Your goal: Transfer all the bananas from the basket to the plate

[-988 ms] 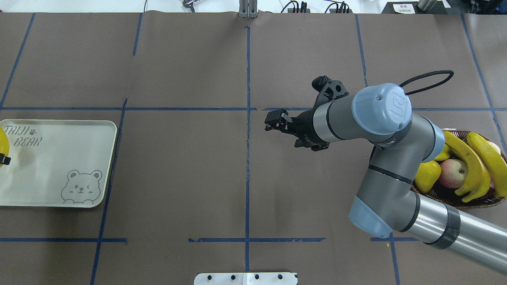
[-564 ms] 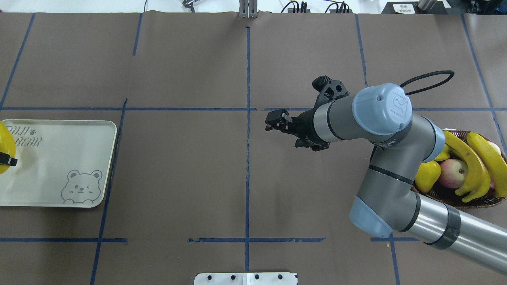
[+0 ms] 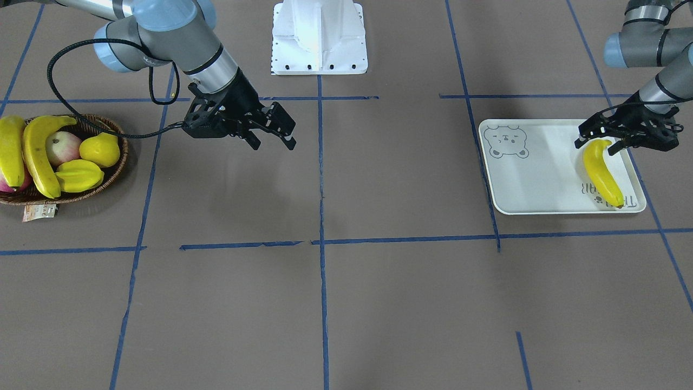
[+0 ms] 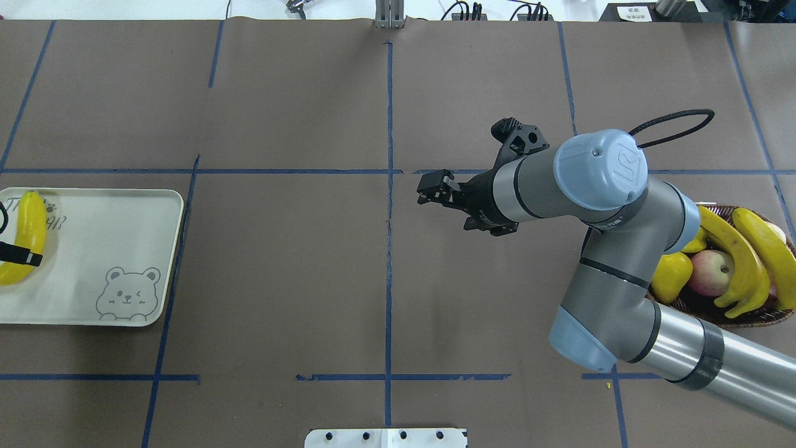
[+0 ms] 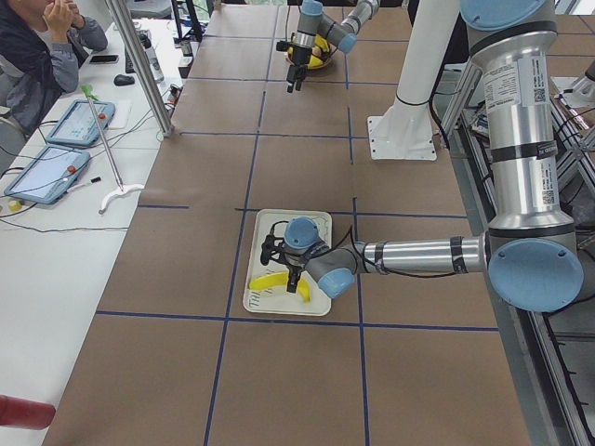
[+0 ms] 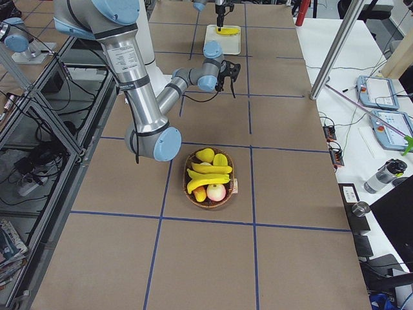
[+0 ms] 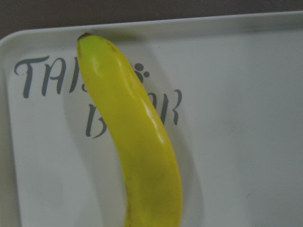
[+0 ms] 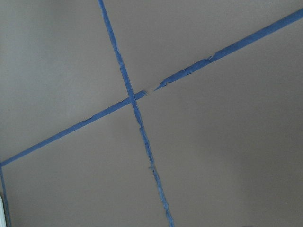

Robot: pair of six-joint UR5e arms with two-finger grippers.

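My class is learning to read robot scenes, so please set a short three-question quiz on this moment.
1. True or false: the right pincer grips something.
2. The banana under the left pincer lies over which part of the plate? A bear face; B lettering; C outside it.
3. Fill in: the red fruit in the basket is an ____.
Key: 1 false; 2 B; 3 apple.

The right arm stretches forward, the right gripper (image 3: 274, 140) hanging with jaws parted; the left gripper (image 3: 598, 145), held low, is open above a banana (image 3: 602, 176).
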